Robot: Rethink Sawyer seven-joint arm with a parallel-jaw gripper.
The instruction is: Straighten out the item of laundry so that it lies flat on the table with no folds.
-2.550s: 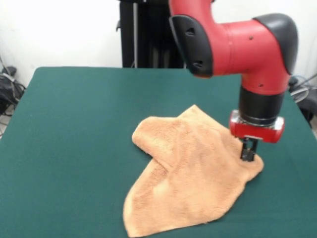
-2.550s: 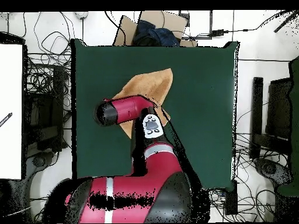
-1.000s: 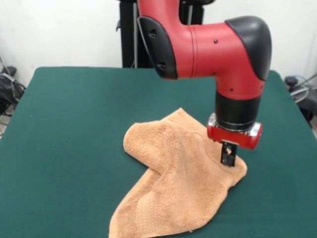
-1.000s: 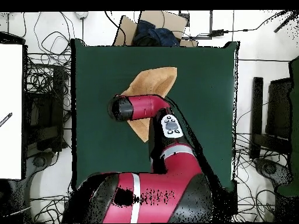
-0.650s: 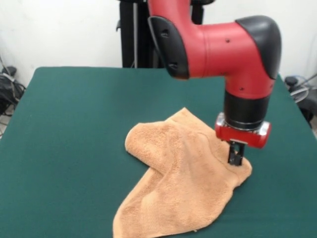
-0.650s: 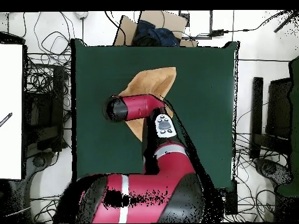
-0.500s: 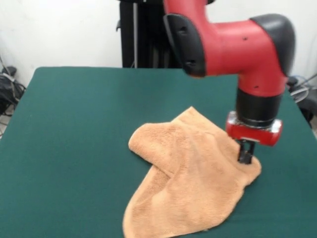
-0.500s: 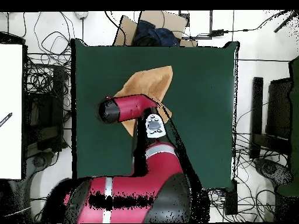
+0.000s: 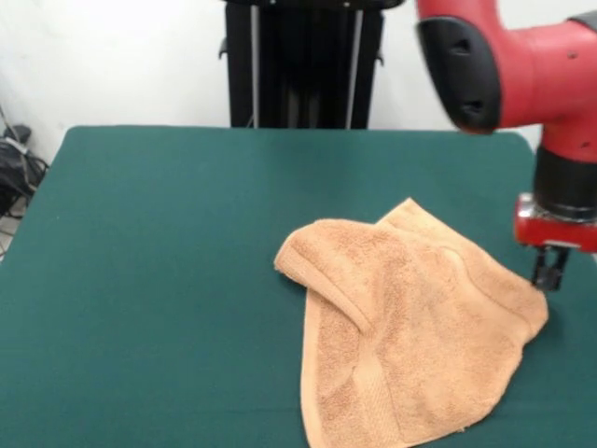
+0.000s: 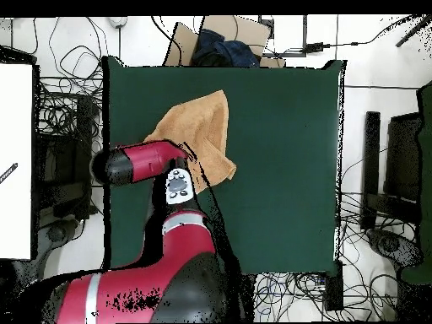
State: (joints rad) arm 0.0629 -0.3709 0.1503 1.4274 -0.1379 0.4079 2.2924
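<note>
Orange-tan towel [image 9: 410,327] lay folded on green counter [image 9: 168,243] in front view; our claw [image 9: 548,271] sat at its corner, grip state unclear. Overhead: towel [image 10: 198,126] by counter's [image 10: 278,152] edge w/ arm [image 10: 143,164] over it.

front: low and close, looking across the surface [image 9: 168,233] toward its far edge, near edge cut off | overhead: high, straight down, whole surface [image 10: 278,152] plus cabled floor around it (turned half round against front) | shared: green top
</note>
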